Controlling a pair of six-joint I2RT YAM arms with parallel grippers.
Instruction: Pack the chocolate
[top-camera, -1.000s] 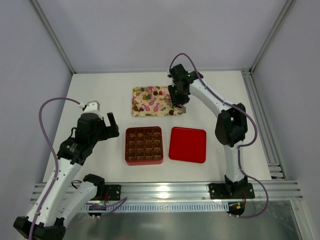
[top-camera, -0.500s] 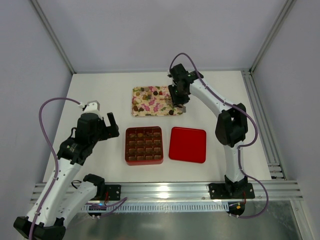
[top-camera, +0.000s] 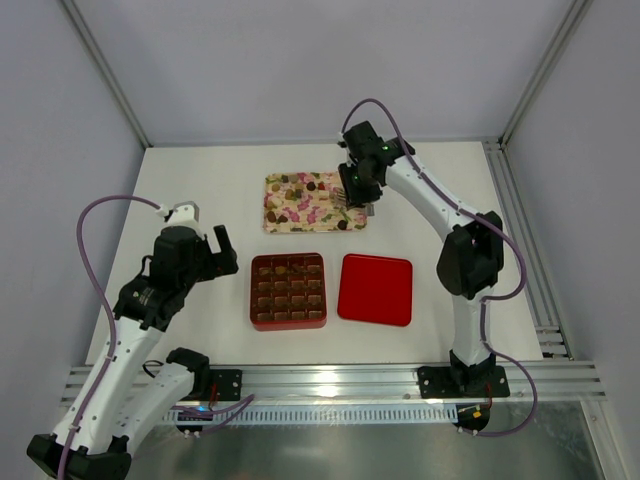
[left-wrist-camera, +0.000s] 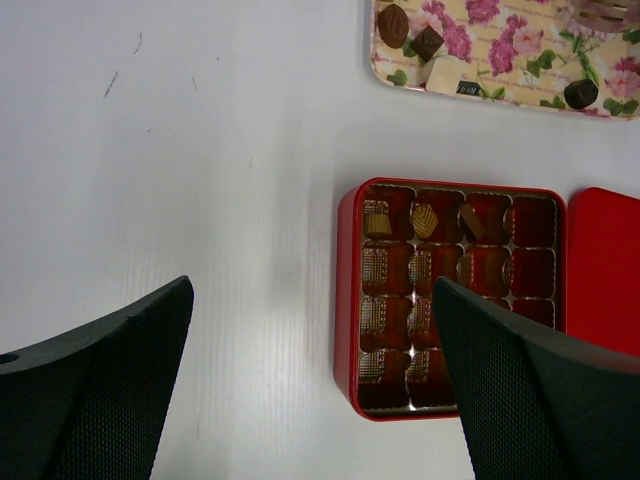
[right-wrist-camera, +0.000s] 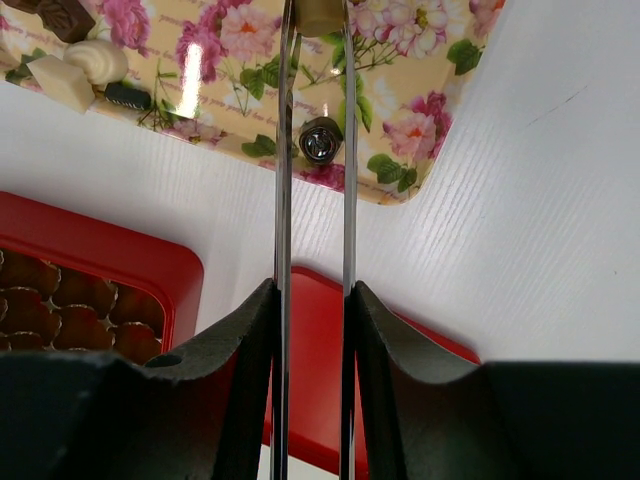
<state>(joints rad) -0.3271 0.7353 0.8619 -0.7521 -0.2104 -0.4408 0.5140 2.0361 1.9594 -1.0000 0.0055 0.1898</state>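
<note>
Big white table (top-camera: 200, 190) under everything. The red box (top-camera: 288, 324) sits open near my bases, with the flat red lid (top-camera: 375, 289) just beside it on the right, not touching. Behind them is the floral tray (top-camera: 310, 212). My left gripper (left-wrist-camera: 312, 330) hangs left of the box, fingers spread wide, nothing in them. My right gripper (right-wrist-camera: 315, 295) is over the tray's right end, fingers clamped on thin metal tongs (right-wrist-camera: 283, 150). Three chocolates (left-wrist-camera: 424, 220) sit in the box's far row, more are loose on the tray, and the tong tips pinch one tan chocolate (right-wrist-camera: 320, 14). Can't tell if it's clear of the tray.
</note>
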